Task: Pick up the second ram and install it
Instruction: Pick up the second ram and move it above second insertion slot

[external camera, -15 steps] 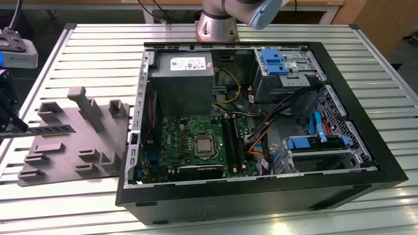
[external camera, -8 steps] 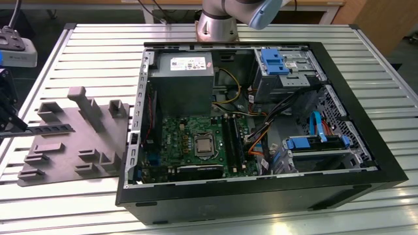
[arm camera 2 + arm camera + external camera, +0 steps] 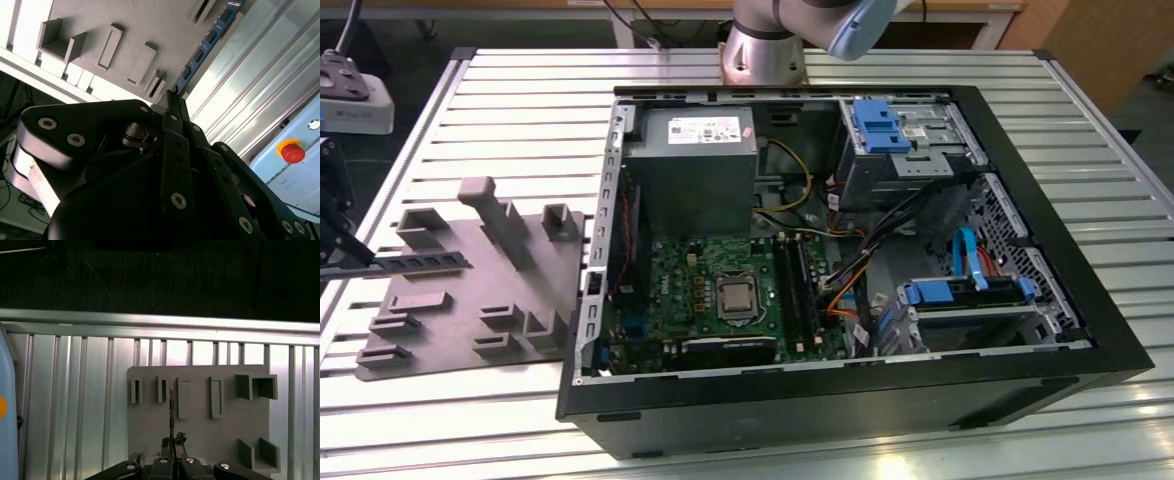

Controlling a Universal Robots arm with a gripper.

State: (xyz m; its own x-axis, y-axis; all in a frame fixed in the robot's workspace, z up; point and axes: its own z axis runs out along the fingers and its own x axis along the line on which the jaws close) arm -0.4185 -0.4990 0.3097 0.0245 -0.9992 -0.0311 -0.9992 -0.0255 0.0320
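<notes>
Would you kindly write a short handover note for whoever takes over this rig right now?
The gripper is shut on the second ram, holding it by one end.
The ram is over the grey fixture tray, to the exterior view's left of the open computer case.
Done: ram gripped.
Left: it is not yet in the motherboard's memory slots.

I can read no text. The white label point(image 3: 707, 128) on the grey power supply point(image 3: 691, 185) bears print too small to make out. The faint marking beneath the red button point(image 3: 292, 151) on the pale blue box point(image 3: 280, 187) is equally illegible.
</notes>
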